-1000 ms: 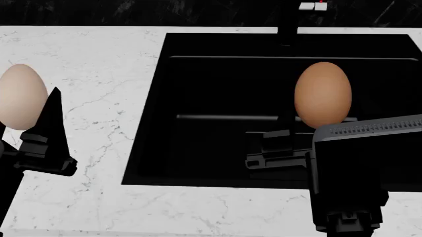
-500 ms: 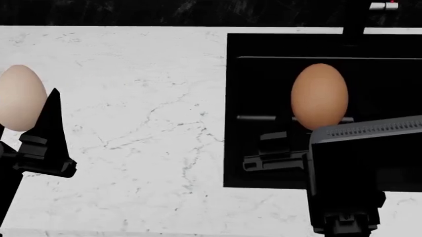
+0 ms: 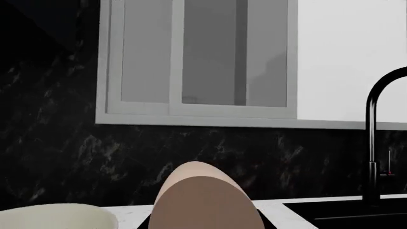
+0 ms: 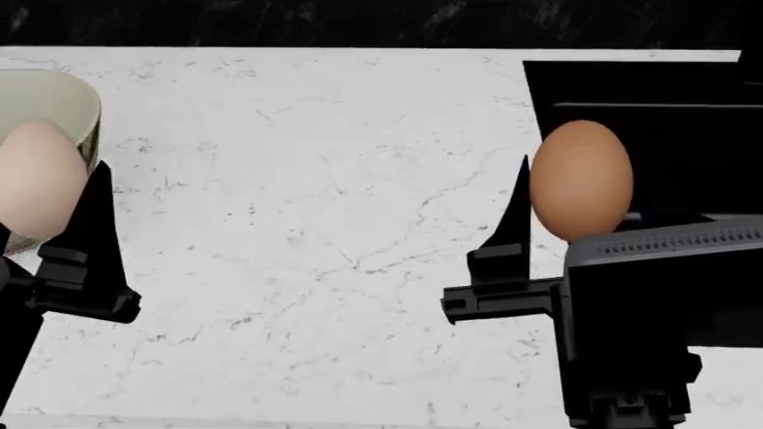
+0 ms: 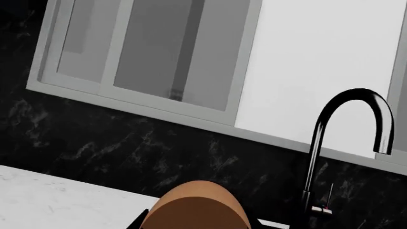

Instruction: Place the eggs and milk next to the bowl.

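Observation:
In the head view my left gripper (image 4: 34, 170) is shut on the pale pinkish-beige egg (image 4: 36, 188), one dark finger (image 4: 89, 237) showing on its right side. The cream bowl (image 4: 66, 98) stands just behind that egg at the far left; its rim (image 3: 57, 217) also shows in the left wrist view beside the egg (image 3: 202, 200). My right gripper (image 4: 581, 165) is shut on the orange-brown egg (image 4: 581, 183), held above the worktop at the sink's edge; this egg (image 5: 197, 207) fills the right wrist view's lower middle. The milk is out of view.
A white marble worktop (image 4: 310, 223) spans the middle. The black sink (image 4: 649, 89) lies at the right, with a black curved faucet (image 5: 330, 138) behind it. A dark stone backsplash (image 3: 64, 152) and a window (image 3: 190, 57) rise at the back.
The head view has swung left: the sink slid toward the right edge and the bowl came into view at the left. Both eggs stay held in the grippers.

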